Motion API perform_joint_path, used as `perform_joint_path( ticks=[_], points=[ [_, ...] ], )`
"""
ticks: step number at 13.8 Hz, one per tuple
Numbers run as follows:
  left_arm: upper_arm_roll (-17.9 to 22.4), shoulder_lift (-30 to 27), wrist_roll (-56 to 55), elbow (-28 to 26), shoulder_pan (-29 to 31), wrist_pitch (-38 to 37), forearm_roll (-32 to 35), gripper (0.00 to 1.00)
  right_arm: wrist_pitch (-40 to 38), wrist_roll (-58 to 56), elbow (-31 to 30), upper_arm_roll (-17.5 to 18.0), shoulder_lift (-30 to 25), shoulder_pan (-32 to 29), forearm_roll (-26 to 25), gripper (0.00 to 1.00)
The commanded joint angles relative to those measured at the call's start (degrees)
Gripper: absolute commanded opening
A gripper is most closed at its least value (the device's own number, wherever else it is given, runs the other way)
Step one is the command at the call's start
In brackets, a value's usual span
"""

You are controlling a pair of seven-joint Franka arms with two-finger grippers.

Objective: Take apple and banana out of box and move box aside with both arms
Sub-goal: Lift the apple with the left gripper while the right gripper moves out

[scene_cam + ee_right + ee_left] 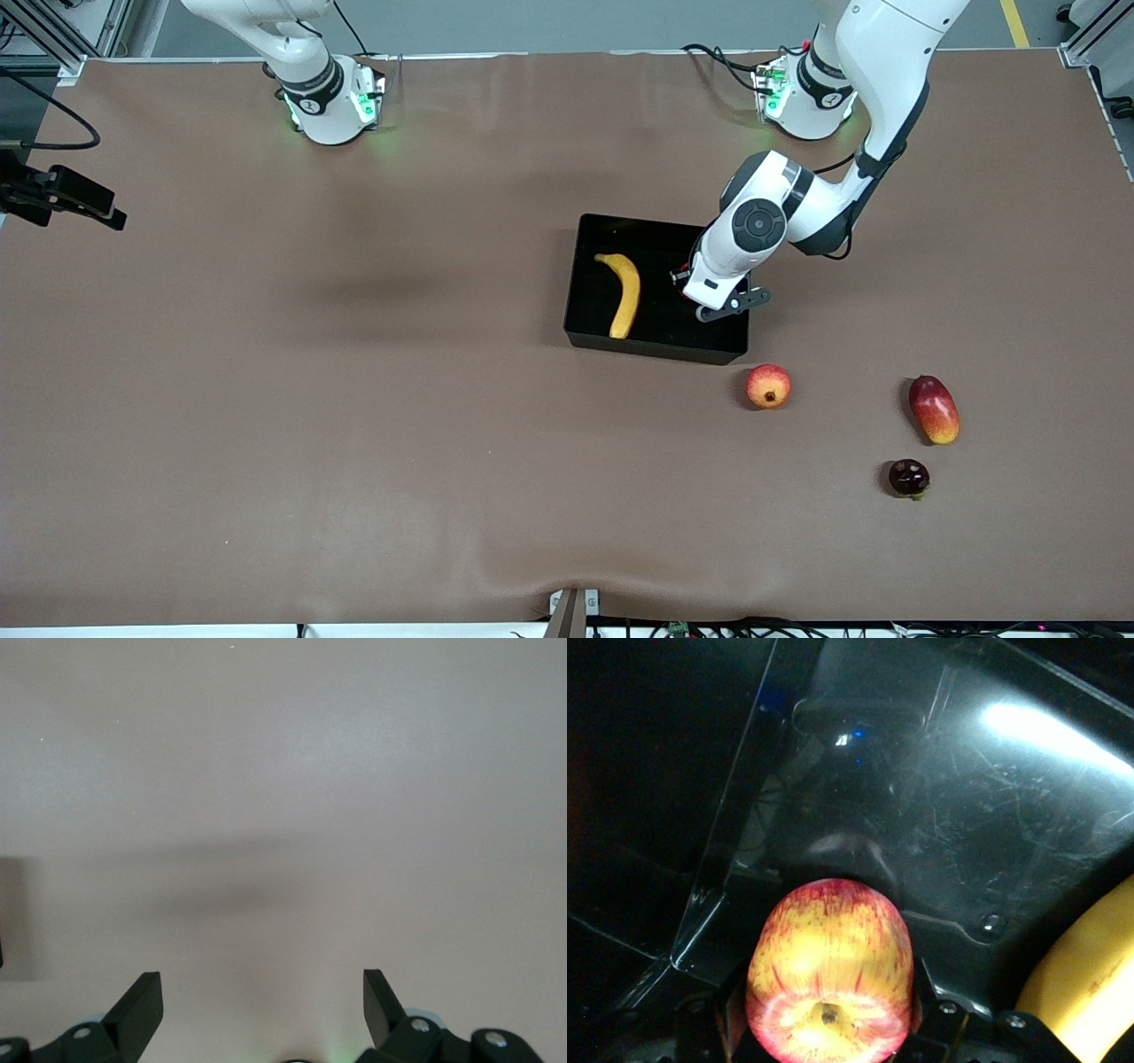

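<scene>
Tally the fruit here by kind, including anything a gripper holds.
Banana: 1, in the black tray
Apple: 1, held by the left gripper over the tray
Orange-red crowned fruit: 1
Mango: 1
Dark round fruit: 1
Total: 5
The right gripper waits open, holding nothing.

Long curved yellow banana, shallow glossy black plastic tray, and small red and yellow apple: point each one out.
Long curved yellow banana [625,297]: front view, middle of its body.
Shallow glossy black plastic tray [651,348]: front view, near wall.
Small red and yellow apple [830,970]: left wrist view, its skin.
</scene>
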Motion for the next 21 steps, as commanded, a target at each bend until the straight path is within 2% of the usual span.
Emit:
perform_joint_path(
  ticks=[1,4,6,8,11,13,16,21],
  points=[
    [0.1,-0.3,-0.9,0.6,-0.2,0.8,1.4,0.00,1.2,0.1,-1.1,0.2,-1.1,-0.4,-0.7,1.00],
    [0.1,-3.2,-0.9,1.9,-0.1,-1.8,1.5,0.00,2.2,0.1,-1.2,0.1,0.2,-1.0,-0.2,1.00],
    [0.1,-5.4,-0.9,4.7,-0.1,-6.9,1.4,0.00,3.3,0.4,-1.2,0.1,1.9,-0.8,1.0,1.00],
    [0.0,-7.0,-0.9,9.3,0.4,-13.8,1.4,0.00,7.7,0.5,-1.3,0.1,4.5,-0.5,3.3,1.00],
    [0.5,-7.9,-0.2,17.6,1.0,-24.3,1.4,0.00,15.9,0.6,-1.2,0.1,10.6,-0.3,11.1,1.00],
    [0.8,-7.7,0.2,22.6,2.5,-29.4,1.5,0.00,21.6,0.7,-1.2,0.1,15.6,-0.3,19.0,1.00],
    [0.6,-7.7,7.4,25.9,7.0,-31.1,1.4,0.00,27.8,0.4,-1.2,0.2,21.7,0.2,32.2,1.00],
    [0.8,-5.9,17.5,27.1,14.1,-31.0,1.6,0.00,40.3,0.8,-2.6,0.2,27.2,5.9,36.0,1.00]
  ],
)
